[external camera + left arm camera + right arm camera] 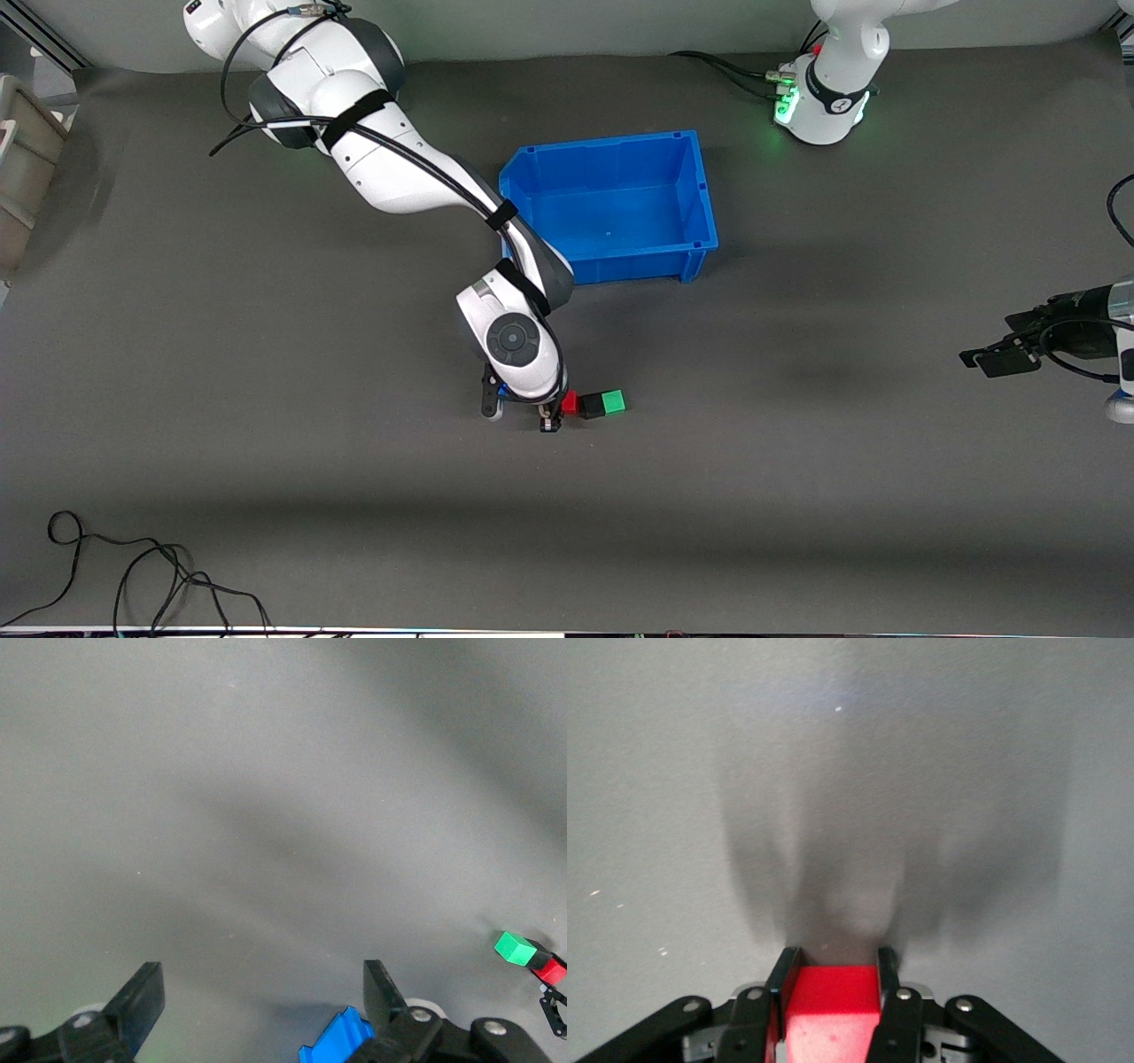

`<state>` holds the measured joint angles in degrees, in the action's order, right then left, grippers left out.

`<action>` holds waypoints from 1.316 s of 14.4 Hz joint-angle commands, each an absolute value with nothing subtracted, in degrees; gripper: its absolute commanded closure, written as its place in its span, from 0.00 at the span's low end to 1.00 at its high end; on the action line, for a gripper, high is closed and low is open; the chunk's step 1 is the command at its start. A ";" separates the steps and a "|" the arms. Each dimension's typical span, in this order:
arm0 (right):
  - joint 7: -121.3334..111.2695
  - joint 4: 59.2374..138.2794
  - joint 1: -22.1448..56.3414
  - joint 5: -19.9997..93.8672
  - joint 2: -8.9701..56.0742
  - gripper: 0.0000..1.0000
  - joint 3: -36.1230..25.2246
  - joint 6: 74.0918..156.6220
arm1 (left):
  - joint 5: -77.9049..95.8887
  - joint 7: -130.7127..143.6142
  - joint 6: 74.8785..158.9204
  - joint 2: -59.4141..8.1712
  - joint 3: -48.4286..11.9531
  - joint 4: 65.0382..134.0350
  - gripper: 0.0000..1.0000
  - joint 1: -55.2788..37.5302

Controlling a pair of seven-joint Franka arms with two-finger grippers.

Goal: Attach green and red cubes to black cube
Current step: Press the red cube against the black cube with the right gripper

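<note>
On the mat nearer the front camera than the blue bin, the right gripper clamps the red cube against the black cube, which touches the green cube. An off-line push could skew the row apart. The left gripper waits, jaws apart, over the left arm's end.

Dark grey matte table, beige crate at its edge, loose black cable.

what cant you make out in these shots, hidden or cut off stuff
- Black cube: front view shows it between red cube and green cube; joints too small to judge.
- Right gripper: the wrist hides its fingers in the front view.
- Blue bin: cut off by the left wrist view's edge.
</note>
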<state>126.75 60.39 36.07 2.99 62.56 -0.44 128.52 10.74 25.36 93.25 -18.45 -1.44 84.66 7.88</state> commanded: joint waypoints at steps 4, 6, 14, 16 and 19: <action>128.15 54.58 36.56 1.05 68.20 1.00 -1.85 132.54 | 9.67 24.61 93.52 -17.75 -1.49 84.55 0.00 7.47; 128.06 54.58 36.56 1.05 68.20 1.00 -1.85 132.54 | 9.67 24.61 93.60 -17.75 -1.49 84.55 0.00 7.47; 120.79 54.84 37.00 -1.50 62.95 0.00 -1.85 125.54 | 5.38 12.44 94.74 -17.23 -1.49 83.50 0.00 6.25; 114.73 54.84 36.04 -0.27 57.77 0.00 -1.76 116.33 | 3.78 9.06 94.66 -16.27 -1.49 83.58 0.00 5.89; 103.22 55.20 32.10 5.17 47.50 0.00 -1.58 102.61 | 2.20 5.30 93.52 -13.46 -1.49 84.02 0.00 4.92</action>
